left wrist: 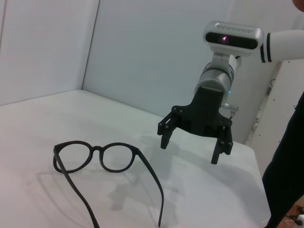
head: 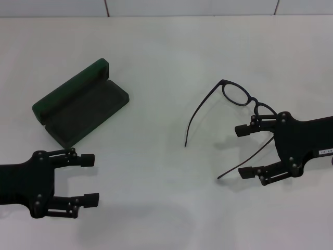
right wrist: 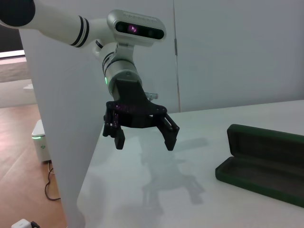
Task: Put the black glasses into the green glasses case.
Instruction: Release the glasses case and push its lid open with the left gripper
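- The black glasses (head: 237, 101) lie on the white table (head: 166, 57), at about 2 o'clock from the middle of the head view, with both temple arms unfolded.
- The lenses are at the far side; the 2 temple arms run toward 7 o'clock, and one of them ends just beyond the fingertips of the right claw.
- In the left wrist view the black glasses (left wrist: 102, 159) rest on the table with the front standing up and the arms sloping down to the surface.
- The right claw (head: 248, 151) is at 4 o'clock in the head view, just beside the glasses, with its 2 fingers spread wide. It holds nothing. From the left wrist view the right claw (left wrist: 194, 145) hangs a little above the table.
- The green case (head: 80, 104) lies open at 10 o'clock in the head view, well apart from the glasses. Its lid stands up at the far side and the grey lining faces up.
- In the right wrist view the green case (right wrist: 263, 164) has nothing inside.
- The left claw (head: 89, 179) is at 8 o'clock, near the case but not touching it, fingers wide and holding nothing; the right wrist view shows the left claw (right wrist: 142, 140) above the table.
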You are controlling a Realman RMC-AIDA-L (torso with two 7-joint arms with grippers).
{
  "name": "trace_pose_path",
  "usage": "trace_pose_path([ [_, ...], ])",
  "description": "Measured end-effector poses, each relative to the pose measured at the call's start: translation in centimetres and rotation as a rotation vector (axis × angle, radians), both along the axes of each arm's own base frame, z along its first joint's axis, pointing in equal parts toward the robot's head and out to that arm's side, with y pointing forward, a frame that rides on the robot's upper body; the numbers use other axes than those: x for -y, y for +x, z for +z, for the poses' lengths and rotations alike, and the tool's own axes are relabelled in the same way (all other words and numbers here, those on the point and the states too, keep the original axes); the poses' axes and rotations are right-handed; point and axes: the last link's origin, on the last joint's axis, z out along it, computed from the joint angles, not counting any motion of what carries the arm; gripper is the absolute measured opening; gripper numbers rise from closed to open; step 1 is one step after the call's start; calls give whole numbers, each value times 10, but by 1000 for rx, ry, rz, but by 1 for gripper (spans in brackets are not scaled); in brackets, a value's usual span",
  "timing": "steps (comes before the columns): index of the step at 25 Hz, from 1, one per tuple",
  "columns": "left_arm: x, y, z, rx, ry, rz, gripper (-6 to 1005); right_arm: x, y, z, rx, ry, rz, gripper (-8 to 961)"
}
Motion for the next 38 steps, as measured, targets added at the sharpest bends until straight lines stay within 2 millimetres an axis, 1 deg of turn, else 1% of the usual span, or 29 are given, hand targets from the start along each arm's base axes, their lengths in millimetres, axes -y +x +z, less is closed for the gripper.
trace_pose_path([
  [11, 0, 0, 0, 6, -5, 12, 862, 1, 0, 0, 3, -6, 2, 858],
  [13, -3, 0, 3, 17, 6, 36, 862, 1, 1, -1, 8, -9, 2, 858],
  [15, -10, 1, 9, 44, 20, 109, 861, 2, 1, -1, 8, -11, 1, 858],
  [17, -22, 2, 16, 65, 25, 203, 861, 2, 1, -2, 8, -12, 0, 858],
  [19, -34, 3, 22, 43, 32, 247, 860, 2, 1, -2, 8, -13, -2, 858],
  [21, -47, 5, 29, -8, 51, 269, 860, 2, 0, -2, 9, -16, -3, 858],
  [22, -57, 8, 36, -63, 66, 282, 860, 2, 0, -2, 9, -17, -1, 858],
  [25, -83, 22, 52, -173, 99, 323, 859, 2, -2, -4, 11, -29, 5, 858],
  [27, -98, 36, 62, -240, 116, 337, 859, 3, -2, -5, 12, -34, 6, 858],
  [30, -118, 55, 72, -339, 143, 332, 860, 5, -3, -9, 18, -43, 9, 858],
  [32, -130, 65, 72, -404, 146, 330, 860, 5, -3, -11, 24, -47, 13, 858],
  [34, -140, 70, 68, -464, 145, 337, 860, 5, -4, -12, 25, -49, 15, 858],
  [38, -152, 72, 55, -561, 142, 344, 860, 5, -5, -13, 31, -50, 14, 858],
])
